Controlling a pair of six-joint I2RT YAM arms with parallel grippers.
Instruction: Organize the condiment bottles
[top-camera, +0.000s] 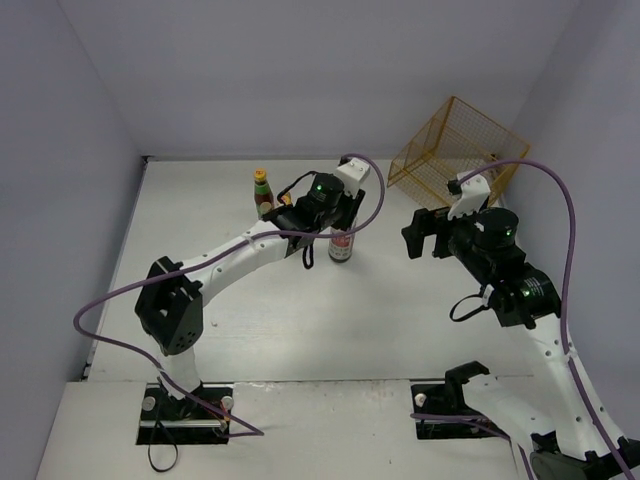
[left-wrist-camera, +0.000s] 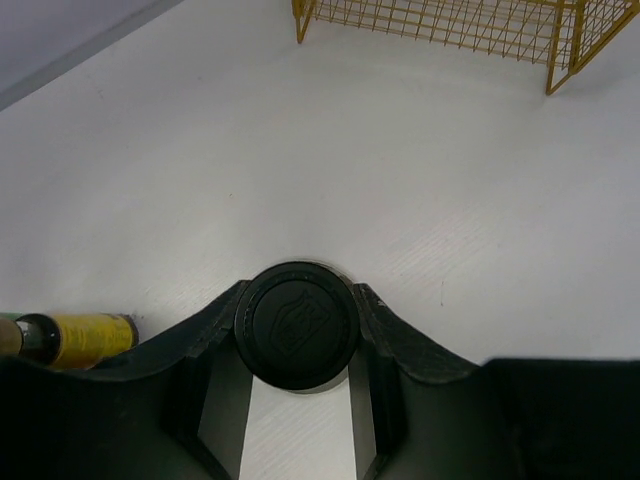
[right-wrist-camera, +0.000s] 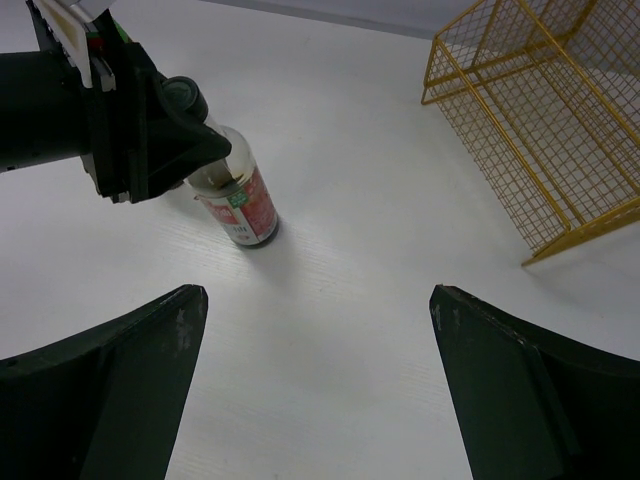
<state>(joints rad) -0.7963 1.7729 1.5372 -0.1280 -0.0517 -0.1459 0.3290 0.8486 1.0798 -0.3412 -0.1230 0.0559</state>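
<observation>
Left claw (left-wrist-camera: 298, 322) around black-capped bottle (right-wrist-camera: 248, 206)

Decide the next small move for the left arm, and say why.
Probably lift straight up a little. The left gripper has its fingers against the cap of the black-capped bottle, which stands with its base on the table, apart from the yellow-capped bottle. Clearing the surface first should avoid dragging or tipping it when it is carried.
</observation>
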